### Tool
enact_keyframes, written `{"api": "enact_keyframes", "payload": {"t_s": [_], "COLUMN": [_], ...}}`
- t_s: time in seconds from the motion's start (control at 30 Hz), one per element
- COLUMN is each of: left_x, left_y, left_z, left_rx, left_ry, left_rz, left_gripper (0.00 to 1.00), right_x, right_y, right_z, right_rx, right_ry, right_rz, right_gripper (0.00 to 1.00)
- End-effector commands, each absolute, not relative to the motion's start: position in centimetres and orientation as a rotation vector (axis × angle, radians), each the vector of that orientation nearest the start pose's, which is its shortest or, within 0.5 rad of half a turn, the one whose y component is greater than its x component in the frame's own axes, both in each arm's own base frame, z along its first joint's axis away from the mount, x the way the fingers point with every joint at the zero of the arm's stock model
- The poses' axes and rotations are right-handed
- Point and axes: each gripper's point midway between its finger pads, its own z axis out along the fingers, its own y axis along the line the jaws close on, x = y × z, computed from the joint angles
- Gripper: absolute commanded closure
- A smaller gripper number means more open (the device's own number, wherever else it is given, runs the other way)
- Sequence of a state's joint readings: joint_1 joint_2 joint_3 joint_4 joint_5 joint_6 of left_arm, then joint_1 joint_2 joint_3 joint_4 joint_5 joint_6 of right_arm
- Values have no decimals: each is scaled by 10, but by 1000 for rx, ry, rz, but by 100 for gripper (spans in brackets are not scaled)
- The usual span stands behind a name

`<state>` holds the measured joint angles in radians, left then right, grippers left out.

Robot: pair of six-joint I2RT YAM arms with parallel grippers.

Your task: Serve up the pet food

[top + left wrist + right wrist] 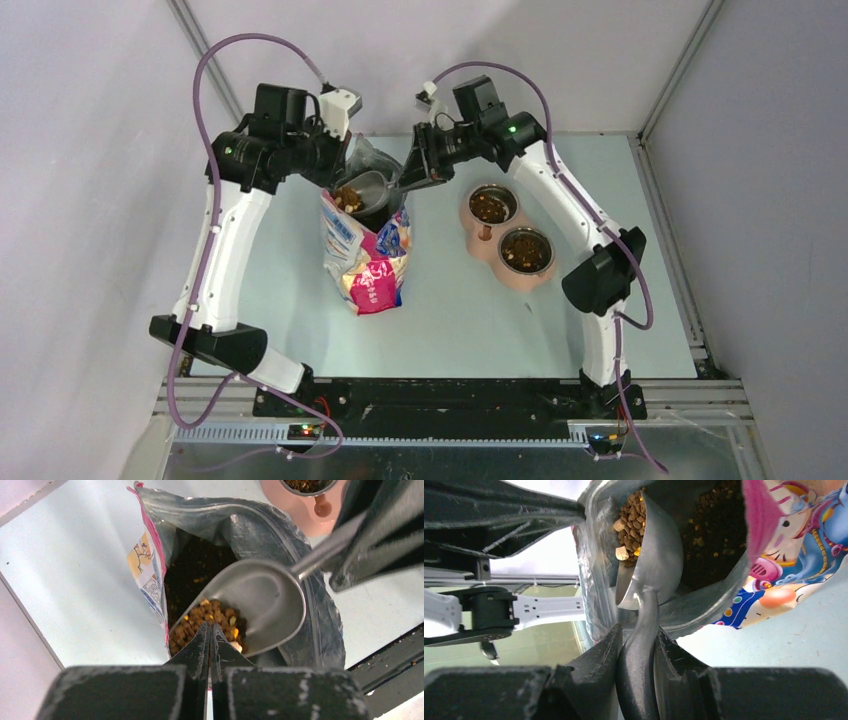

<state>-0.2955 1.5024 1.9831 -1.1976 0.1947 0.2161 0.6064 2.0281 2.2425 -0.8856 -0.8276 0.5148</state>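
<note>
Right gripper point(636, 642) clamps the grey metal scoop point(265, 600) of dark brown kibble pellets point(210, 616) in the glossy cartoon-printed bag point(365, 265) (left gripper point(210, 642) pinches its rim, holding the mouth open).

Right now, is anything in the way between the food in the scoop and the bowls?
Yes, the bag's side and rim. The right gripper holds the scoop of food in the bag, and the bag's side stands between it and the bowls.
</note>
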Motion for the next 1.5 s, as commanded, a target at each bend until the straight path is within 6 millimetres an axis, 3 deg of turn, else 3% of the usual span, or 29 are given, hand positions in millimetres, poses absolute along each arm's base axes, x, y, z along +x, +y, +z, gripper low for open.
{"api": "enact_keyframes", "payload": {"t_s": [0.0,0.23,0.6,0.67,0.7,0.73,0.77,0.8,0.83,0.93,1.1,1.27,1.47], "left_x": [318,309,295,296,298,300,304,305,307,310,312,314,316], "left_y": [-122,-115,-89,-82,-75,-69,-58,-54,-47,-35,-29,-27,-29], "left_z": [352,363,381,383,383,384,386,387,389,392,390,385,381], "left_rx": [729,726,705,694,677,662,635,621,596,560,552,555,560], "left_ry": [2175,2163,2119,2116,2123,2125,2128,2127,2128,2134,2147,2162,2173], "left_rz": [-239,-208,-57,-16,34,73,134,155,179,202,226,237,231], "left_gripper": [100,100,100,100,100,100,100,100,100,100,100,100,100], "right_x": [318,335,354,351,353,351,351,352,351,349,342,339,350], "right_y": [390,376,341,335,333,330,327,326,324,320,316,310,308], "right_z": [355,352,368,355,365,357,362,351,359,349,347,360,356], "right_rx": [-578,-474,-420,-424,-505,-461,-518,-449,-522,-503,-500,-509,-383], "right_ry": [2236,2226,2096,2074,1960,1985,1907,1955,1851,1806,1763,1639,1589], "right_rz": [1684,1772,1856,1908,1913,1953,1956,2012,2010,2075,2138,2165,2239], "right_gripper": [100,100,100,100,100,100,100,100,100,100,100,100,100]}}
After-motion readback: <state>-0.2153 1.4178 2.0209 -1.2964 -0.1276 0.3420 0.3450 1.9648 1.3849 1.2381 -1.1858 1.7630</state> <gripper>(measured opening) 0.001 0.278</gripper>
